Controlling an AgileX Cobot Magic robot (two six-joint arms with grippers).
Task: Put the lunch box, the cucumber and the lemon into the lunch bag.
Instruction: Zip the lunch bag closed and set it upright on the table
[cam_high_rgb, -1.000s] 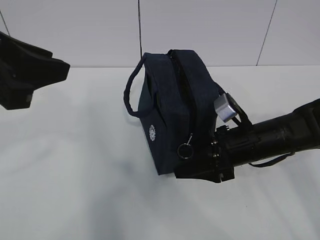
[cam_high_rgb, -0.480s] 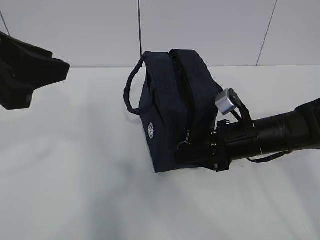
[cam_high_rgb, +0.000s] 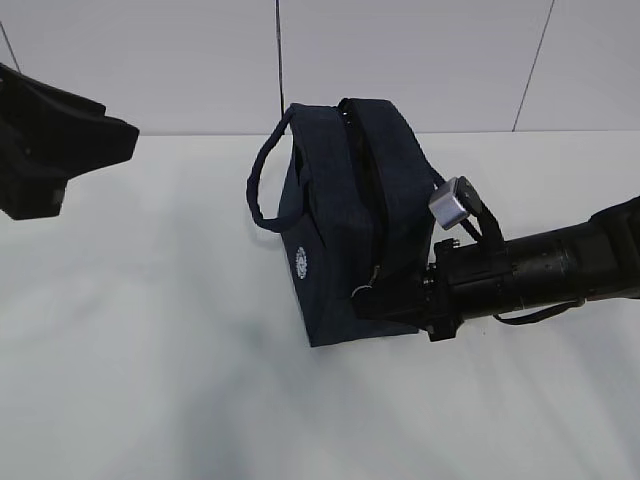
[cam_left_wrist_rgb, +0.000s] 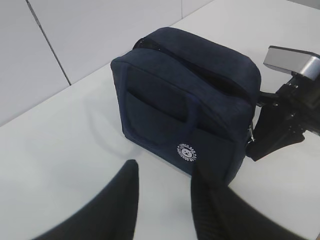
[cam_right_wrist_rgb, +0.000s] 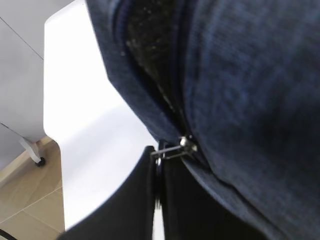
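Since a second ago the right gripper (cam_high_rgb: 372, 296) has slid up against the near end of the dark navy fabric lunch bag (cam_high_rgb: 335, 215) and closed on the metal ring pull (cam_high_rgb: 362, 291).

Exterior view: the bag sits mid-frame on the white table (cam_high_rgb: 150, 380), its zipper line running from the upper centre down toward the right arm, so any pull travels along that axis. The left gripper (cam_high_rgb: 45, 195) hangs at the left edge, well apart.

Left wrist view: the left gripper's jaws stand partly apart at the bottom, holding nothing; the bag's logo side faces them.

Right wrist view: the shut jaws pinch the ring just below the slider.

Lunch box, cucumber and lemon appear nowhere; whether they are inside is hidden.
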